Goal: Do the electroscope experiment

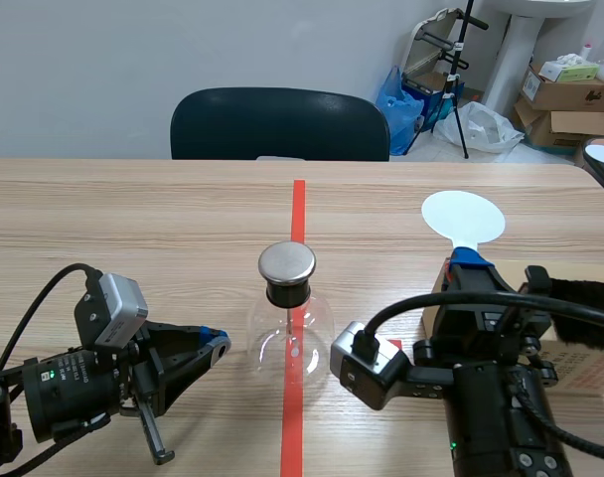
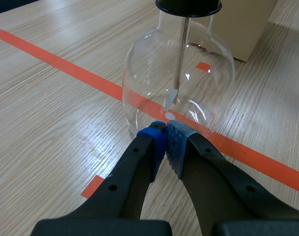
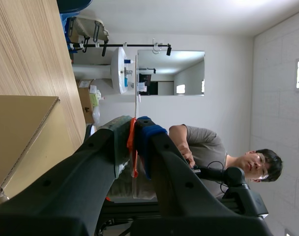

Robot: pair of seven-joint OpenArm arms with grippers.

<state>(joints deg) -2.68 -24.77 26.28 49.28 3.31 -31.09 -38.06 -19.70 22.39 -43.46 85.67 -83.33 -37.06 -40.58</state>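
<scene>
The glass electroscope flask [image 2: 179, 83], capped with a metal disc [image 1: 286, 262], is standing on the red tape line just ahead of the left gripper [image 2: 165, 133]. That gripper's jaws are pressing together on nothing, with the tips almost at the glass. The right gripper [image 3: 135, 132] is pinching the orange stem of a white round paddle [image 1: 463, 215], which is sticking out beyond its jaws. A cardboard box [image 3: 21, 132] is lying just beside them.
</scene>
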